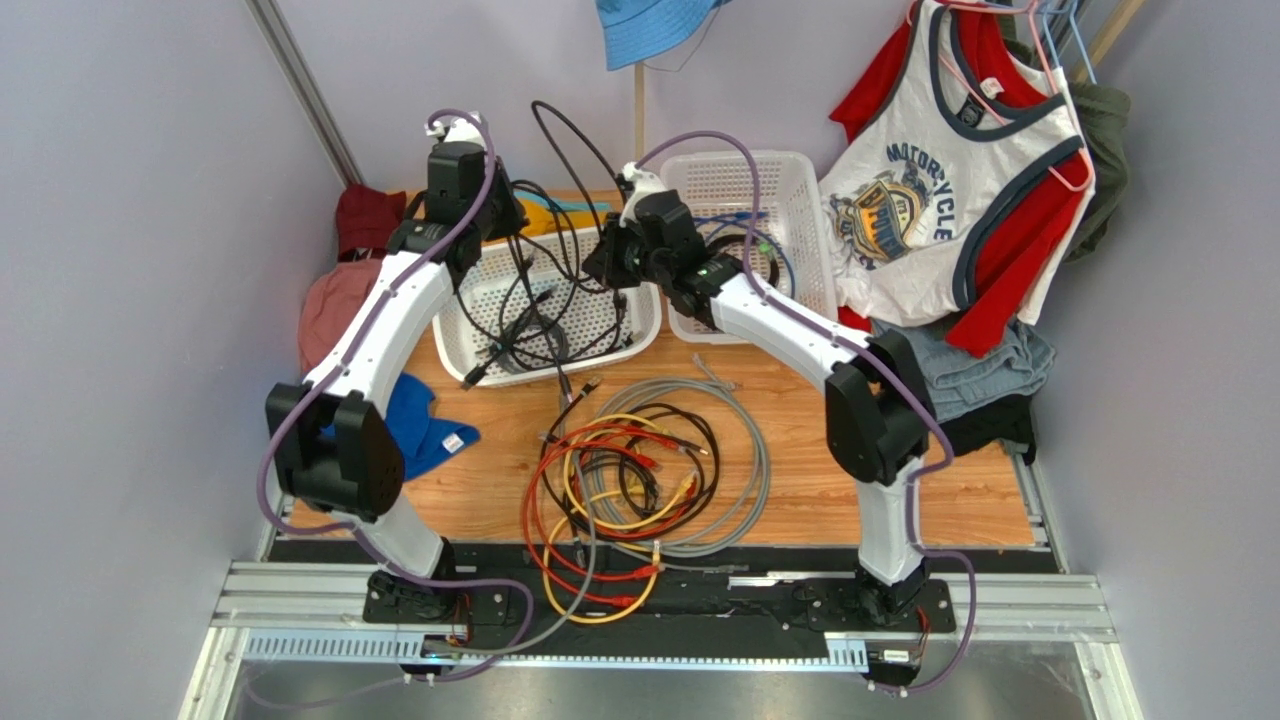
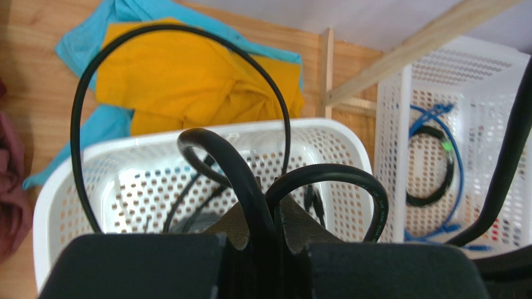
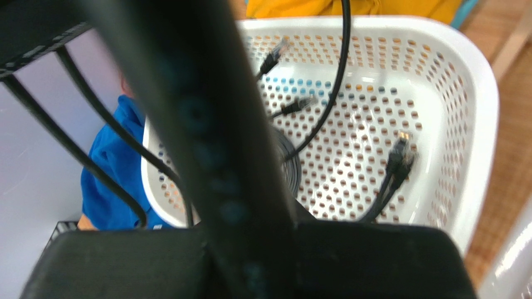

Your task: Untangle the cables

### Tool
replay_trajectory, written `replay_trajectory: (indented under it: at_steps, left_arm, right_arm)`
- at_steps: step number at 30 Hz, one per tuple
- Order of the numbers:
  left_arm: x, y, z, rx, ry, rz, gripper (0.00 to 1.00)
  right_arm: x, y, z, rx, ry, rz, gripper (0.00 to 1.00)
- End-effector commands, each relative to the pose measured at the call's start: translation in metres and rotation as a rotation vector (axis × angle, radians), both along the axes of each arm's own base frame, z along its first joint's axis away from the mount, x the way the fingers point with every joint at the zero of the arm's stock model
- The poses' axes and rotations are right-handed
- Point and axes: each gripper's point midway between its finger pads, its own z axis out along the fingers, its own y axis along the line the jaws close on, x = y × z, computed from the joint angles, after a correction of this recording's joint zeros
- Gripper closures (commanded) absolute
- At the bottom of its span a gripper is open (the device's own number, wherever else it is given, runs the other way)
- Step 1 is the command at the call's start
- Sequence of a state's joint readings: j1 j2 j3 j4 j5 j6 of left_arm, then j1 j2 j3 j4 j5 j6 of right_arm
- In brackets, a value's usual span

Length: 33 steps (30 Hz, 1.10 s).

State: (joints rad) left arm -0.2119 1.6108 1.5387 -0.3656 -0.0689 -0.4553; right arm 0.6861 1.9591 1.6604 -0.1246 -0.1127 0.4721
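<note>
Fingers of the left gripper (image 1: 504, 210) and right gripper (image 1: 609, 258) are being pressed shut on black cables (image 1: 529, 308) above a white basket (image 1: 649, 318). Coloured cables (image 1: 601, 495) are lying coiled on the wooden table (image 1: 796, 495), both arms being stretched forward. Left wrist: a black loop (image 2: 237, 171) is being pinched. Right wrist: a blurred black cord (image 3: 206, 124) is being clamped.

The one legible word is "MOTORCYCLE", printed in an arc across the chest of the white tank top (image 1: 962, 195) that hangs just right of the right-hand white basket (image 1: 784, 195). The smaller lettering in the graphic beneath it is too small to read. Faint print on the looped black cable (image 2: 349, 174) and on the near black cable (image 3: 206, 124), both left of that basket, is blurred beyond reading.
</note>
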Motion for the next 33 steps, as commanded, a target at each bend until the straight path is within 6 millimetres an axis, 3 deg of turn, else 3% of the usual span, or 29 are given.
replay_trajectory:
  at_steps: [1, 3, 8, 12, 14, 15, 17, 19, 20, 22, 24, 25, 26, 29, 30, 32, 33]
  left_arm:
    - [0.060, 0.009, 0.085, -0.006, -0.328, 0.034, 1.00]
    - [0.071, 0.015, 0.087, 0.001, -0.347, 0.047, 1.00]
    - [0.087, 0.028, 0.101, 0.006, -0.410, 0.080, 1.00]
    - [0.095, 0.033, 0.115, 0.044, -0.478, 0.088, 1.00]
    - [0.100, 0.035, 0.104, 0.057, -0.448, 0.099, 1.00]
    - [0.101, 0.035, 0.096, 0.061, -0.433, 0.102, 1.00]
    - [0.101, 0.035, 0.084, 0.061, -0.407, 0.099, 1.00]
    - [0.095, 0.034, 0.069, 0.034, -0.384, 0.105, 1.00]
    - [0.093, 0.033, 0.069, 0.021, -0.394, 0.102, 1.00]
    - [0.084, 0.030, 0.061, -0.005, -0.381, 0.090, 1.00]
    - [0.072, 0.031, 0.068, -0.029, -0.408, 0.093, 1.00]
    - [0.067, 0.032, 0.072, -0.035, -0.425, 0.096, 1.00]
    - [0.063, 0.034, 0.083, -0.040, -0.461, 0.104, 1.00]
    - [0.043, 0.037, 0.114, -0.044, -0.514, 0.107, 1.00]
    - [0.034, 0.037, 0.135, -0.051, -0.550, 0.098, 1.00]
    - [0.027, 0.036, 0.142, -0.047, -0.540, 0.083, 1.00]
    - [0.022, 0.036, 0.150, -0.049, -0.551, 0.083, 1.00]
  right_arm:
    - [0.005, 0.029, -0.003, -0.030, -0.019, 0.121, 1.00]
    - [0.008, 0.030, -0.010, -0.051, -0.016, 0.121, 0.90]
    - [0.012, 0.025, -0.035, -0.122, -0.017, 0.116, 0.83]
    - [0.012, 0.016, -0.042, -0.167, -0.011, 0.096, 0.48]
    - [0.008, 0.007, -0.050, -0.189, 0.007, 0.067, 0.42]
    - [0.006, 0.002, -0.043, -0.190, 0.002, 0.048, 0.40]
    - [-0.003, -0.006, -0.053, -0.212, 0.029, 0.031, 0.40]
    - [-0.006, -0.014, -0.042, -0.210, 0.007, -0.001, 0.40]
    - [-0.012, -0.020, -0.053, -0.226, 0.025, -0.008, 0.42]
    - [-0.013, -0.031, -0.043, -0.223, -0.002, -0.050, 0.44]
    - [-0.020, -0.041, -0.051, -0.239, 0.004, -0.067, 0.48]
    - [-0.022, -0.044, -0.030, -0.202, -0.036, -0.079, 0.48]
    - [-0.029, -0.052, -0.041, -0.211, -0.022, -0.084, 0.49]
    - [-0.038, -0.063, -0.006, -0.132, -0.084, -0.123, 0.50]
    - [-0.044, -0.070, -0.012, -0.136, -0.078, -0.135, 0.50]
    - [-0.052, -0.077, 0.009, -0.082, -0.109, -0.151, 0.52]
    - [-0.057, -0.080, 0.007, -0.077, -0.103, -0.150, 0.53]
